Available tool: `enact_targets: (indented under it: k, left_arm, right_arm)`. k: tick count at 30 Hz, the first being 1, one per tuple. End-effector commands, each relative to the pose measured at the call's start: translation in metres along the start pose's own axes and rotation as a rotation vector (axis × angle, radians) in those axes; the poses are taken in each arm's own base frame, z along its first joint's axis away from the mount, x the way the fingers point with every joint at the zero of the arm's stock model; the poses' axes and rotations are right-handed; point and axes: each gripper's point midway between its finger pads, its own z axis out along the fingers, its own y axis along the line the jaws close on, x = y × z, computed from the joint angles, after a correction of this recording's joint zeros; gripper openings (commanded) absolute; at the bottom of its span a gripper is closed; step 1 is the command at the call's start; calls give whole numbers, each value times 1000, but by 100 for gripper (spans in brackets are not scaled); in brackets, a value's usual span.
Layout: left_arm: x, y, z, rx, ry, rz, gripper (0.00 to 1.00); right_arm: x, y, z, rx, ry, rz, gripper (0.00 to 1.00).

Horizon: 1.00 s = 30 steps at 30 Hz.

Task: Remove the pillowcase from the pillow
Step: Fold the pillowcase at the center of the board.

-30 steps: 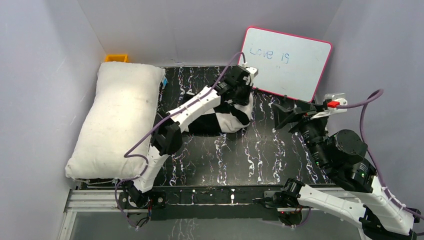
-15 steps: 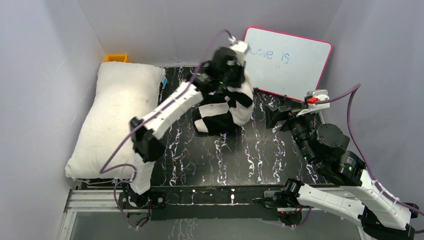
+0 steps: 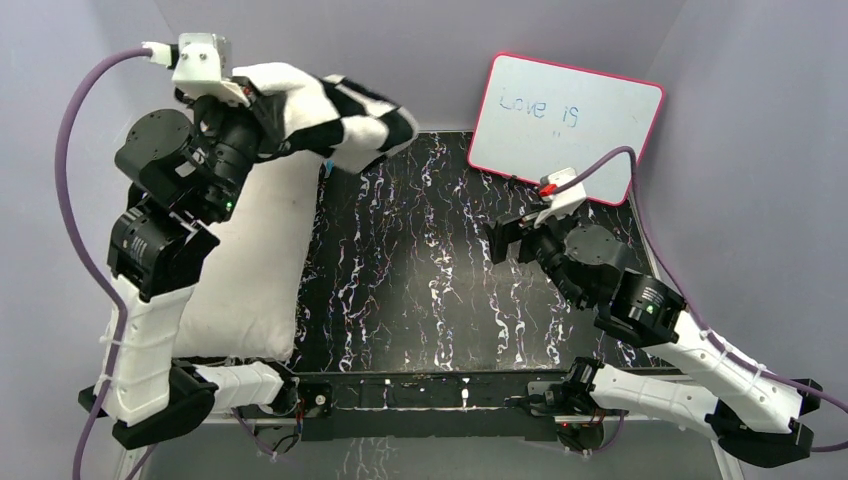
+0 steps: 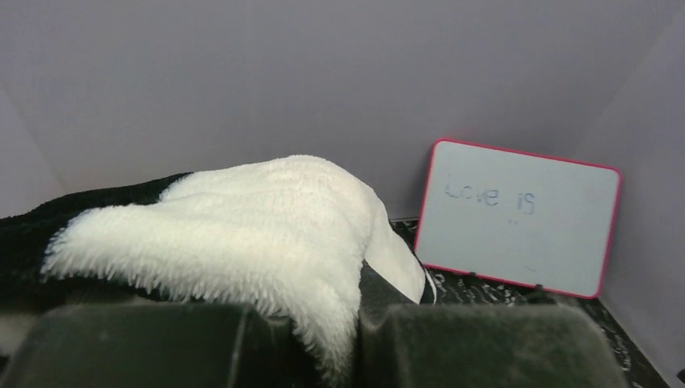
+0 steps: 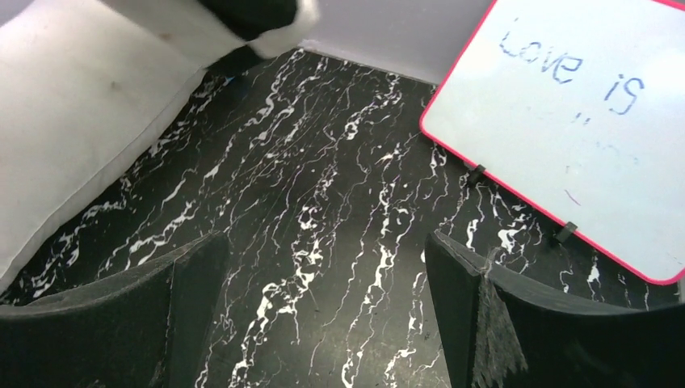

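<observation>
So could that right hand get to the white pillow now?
Probably yes: only bare table lies between the open right hand and the pillow, though the left arm hangs over it holding the pillowcase.

Even, soft overhead light, faint shadows; wrist views blurred near their lower edges

Pink-framed whiteboard (image 3: 568,128) marked "Love is" leans at the back right of the black, white-veined tabletop (image 3: 430,290), against the grey wall (image 3: 400,50).
</observation>
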Motion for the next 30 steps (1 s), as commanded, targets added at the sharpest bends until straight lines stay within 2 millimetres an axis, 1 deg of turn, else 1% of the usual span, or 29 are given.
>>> enact_targets:
  k: [1, 3, 4, 6, 8, 10, 13, 17, 19, 22, 25, 27, 30]
  left_arm:
    - [13, 32, -10, -143, 57, 91, 0]
    - [3, 28, -13, -111, 50, 110, 0]
    - [0, 23, -10, -92, 58, 113, 0]
    - [2, 14, 1, -61, 90, 125, 0]
    - [9, 3, 15, -33, 132, 136, 0]
    - [22, -3, 31, -35, 173, 146, 0]
    - [39, -12, 49, -21, 207, 157, 0]
    - [58, -33, 63, 54, 232, 100, 0]
    - [64, -40, 68, 71, 249, 79, 0]
    - [74, -48, 67, 99, 284, 34, 0]
    - [82, -56, 59, 129, 310, -15, 0]
    - [83, -57, 53, 139, 314, -44, 0]
    - [82, -55, 46, 138, 308, -58, 0]
  right_arm:
    - [-19, 15, -1, -71, -29, 41, 99]
    - [-17, 19, 1, -83, -19, 36, 98]
    - [-16, 20, 2, -85, -16, 34, 99]
    - [-16, 21, 3, -90, -17, 34, 98]
    - [-16, 22, 4, -94, -19, 32, 99]
    - [-15, 22, 4, -93, -15, 26, 99]
    - [-12, 20, 2, -90, -8, 14, 99]
    - [-5, 18, 2, -85, 8, 2, 99]
    - [-3, 18, 2, -84, 14, 1, 99]
    - [-3, 18, 1, -84, 15, 8, 98]
    - [3, 21, 1, -102, 28, 1, 99]
    - [15, 31, 7, -146, 44, -37, 99]
    - [48, 50, 23, -212, 87, -111, 99]
